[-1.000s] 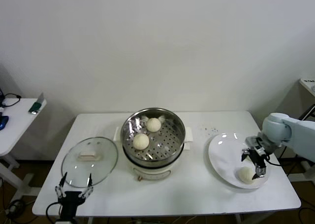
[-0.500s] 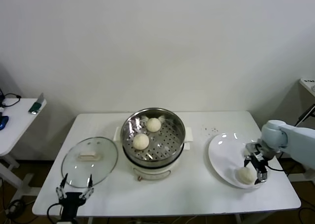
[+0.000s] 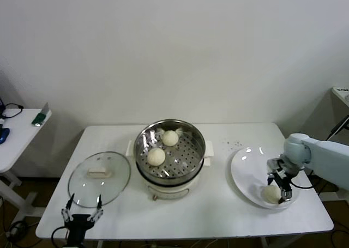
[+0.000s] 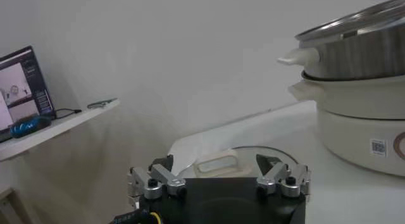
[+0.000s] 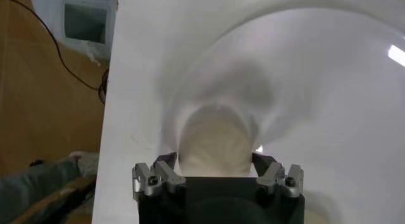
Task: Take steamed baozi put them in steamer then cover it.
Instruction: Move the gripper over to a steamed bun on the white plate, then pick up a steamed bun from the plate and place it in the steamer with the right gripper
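Observation:
The steamer [image 3: 197, 159] stands at the table's middle with two baozi on its perforated tray, one at the back [image 3: 170, 138] and one at the front [image 3: 156, 156]. A third baozi [image 3: 271, 193] lies on the white plate [image 3: 245, 171] at the right. My right gripper [image 3: 277, 188] is down over this bun, open, one finger on each side of it; the right wrist view shows the bun [image 5: 215, 143] between the fingers [image 5: 166, 168]. The glass cover [image 3: 99, 177] lies flat on the table at the left. My left gripper [image 3: 82, 214] is open and empty at the front edge, just in front of the cover.
The table's right edge runs close to the right of the plate [image 5: 316, 86]. A small side table [image 3: 22, 129] with a phone stands at the far left. In the left wrist view the steamer [image 4: 354, 67] rises beside the cover [image 4: 253, 153].
My right gripper has come down and slightly forward on the plate, and its fingers now straddle the bun. The left arm has barely moved.

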### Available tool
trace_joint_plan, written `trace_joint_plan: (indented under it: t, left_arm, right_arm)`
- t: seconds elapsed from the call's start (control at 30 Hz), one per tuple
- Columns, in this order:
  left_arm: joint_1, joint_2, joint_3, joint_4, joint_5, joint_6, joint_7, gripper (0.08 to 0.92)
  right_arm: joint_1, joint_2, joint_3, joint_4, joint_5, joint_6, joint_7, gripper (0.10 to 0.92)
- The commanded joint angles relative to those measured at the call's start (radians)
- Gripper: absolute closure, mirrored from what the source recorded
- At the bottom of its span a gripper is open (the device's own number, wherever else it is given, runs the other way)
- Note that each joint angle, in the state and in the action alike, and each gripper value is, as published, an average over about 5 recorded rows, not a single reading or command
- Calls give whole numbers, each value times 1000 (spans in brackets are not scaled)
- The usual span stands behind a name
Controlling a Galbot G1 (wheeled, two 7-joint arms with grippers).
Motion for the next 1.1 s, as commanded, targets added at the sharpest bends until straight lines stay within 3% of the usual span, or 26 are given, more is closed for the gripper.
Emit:
trace_joint_plan:
  t: [0.03, 0.5, 0.83, 1.1]
  left_arm:
    - [2, 0, 1, -1, -1, 0, -1, 177]
    - [4, 0, 2, -3, -10, 8, -16, 177]
    - [11, 5, 6, -14, 0, 15, -14, 177]
    - [11, 6, 6, -26, -8, 30, -19, 177]
  right_arm:
    - [24, 20, -24, -12, -1, 4, -5, 272]
    - [155, 55, -59, -20, 49, 91, -16, 321]
    - [444, 227, -108, -5, 68, 354, -113, 321]
    - [505, 384, -22, 11, -33, 560, -147, 321]
